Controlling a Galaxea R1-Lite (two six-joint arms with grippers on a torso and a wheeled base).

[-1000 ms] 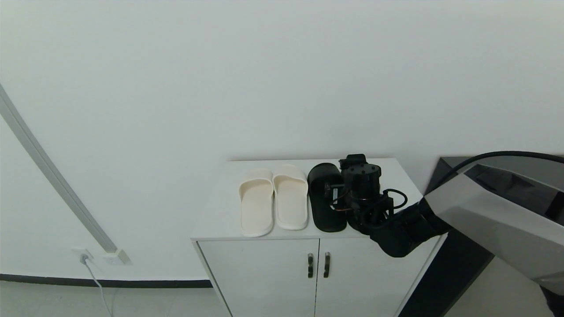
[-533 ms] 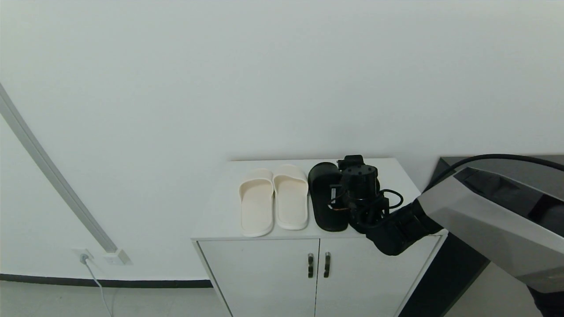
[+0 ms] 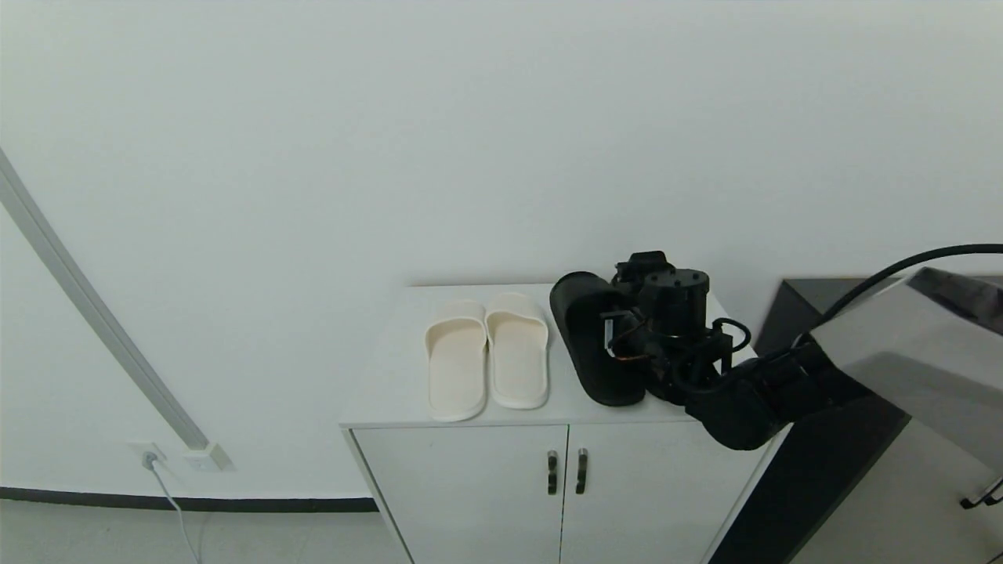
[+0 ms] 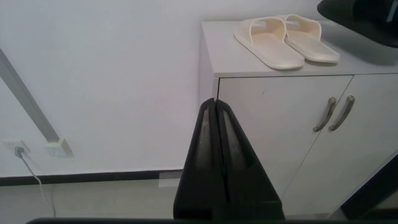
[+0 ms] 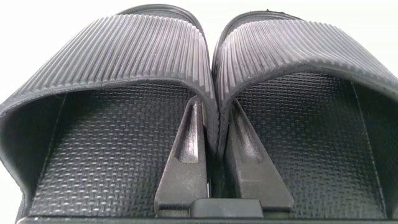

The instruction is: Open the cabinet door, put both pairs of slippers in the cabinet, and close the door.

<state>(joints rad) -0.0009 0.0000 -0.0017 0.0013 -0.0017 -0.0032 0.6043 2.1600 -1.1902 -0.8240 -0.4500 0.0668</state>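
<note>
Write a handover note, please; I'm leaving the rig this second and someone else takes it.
Left gripper: shut, empty, low before the cabinet's left front.
Right gripper: shut on the black slippers, pinching their adjoining straps, over the right of the cabinet top.
White slippers: side by side on the top.
Done: black pair gripped.
To do: open the cabinet doors, both shut; stow both pairs; close.

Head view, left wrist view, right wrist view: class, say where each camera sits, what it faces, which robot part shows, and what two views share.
Head view: on the head, looking down at the cabinet; right arm shows.
Left wrist view: low, left of the cabinet, facing its closed doors; left gripper, shut.
Right wrist view: behind the right gripper, shut on the black slippers.
Shared: white slippers, head and left wrist views.
</note>
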